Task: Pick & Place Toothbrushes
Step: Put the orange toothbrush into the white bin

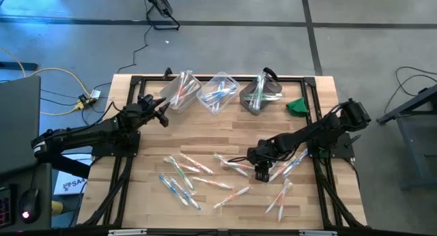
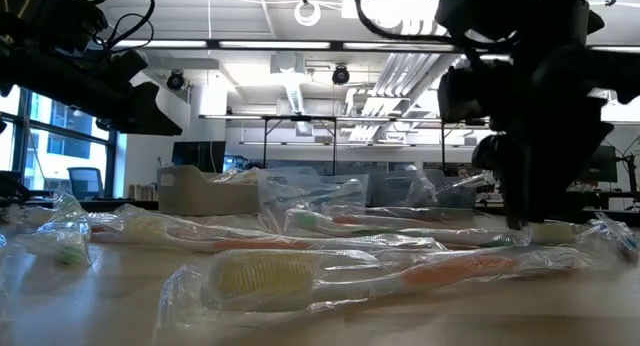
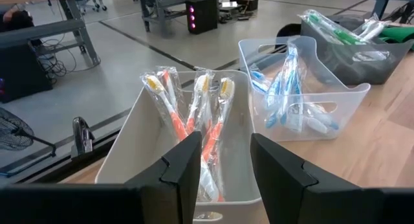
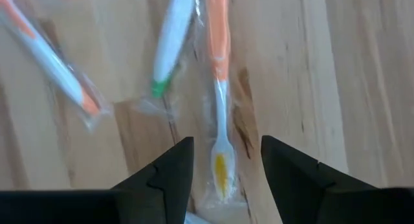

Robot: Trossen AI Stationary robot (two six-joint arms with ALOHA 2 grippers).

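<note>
Several wrapped toothbrushes (image 1: 188,178) lie scattered flat on the wooden table (image 1: 143,195). My right gripper (image 1: 261,173) points steeply down over them, open. Its fingers stand on either side of the yellow-bristled head (image 4: 221,167) of an orange-handled toothbrush (image 4: 218,49), with a gap on each side. A green-ended toothbrush (image 4: 169,43) lies right beside it. My left gripper (image 3: 225,146) is open and empty. It hangs nearly level just before the left bin (image 3: 129,153), which holds orange toothbrushes (image 3: 194,114) leaning on its wall.
Three bins stand along the far edge: the left one (image 1: 181,91), a clear middle one (image 1: 218,93) with blue toothbrushes (image 3: 284,88), and a grey one (image 1: 259,95) with green ones. A small green object (image 1: 298,106) lies at the far right. Black frame rails border the table.
</note>
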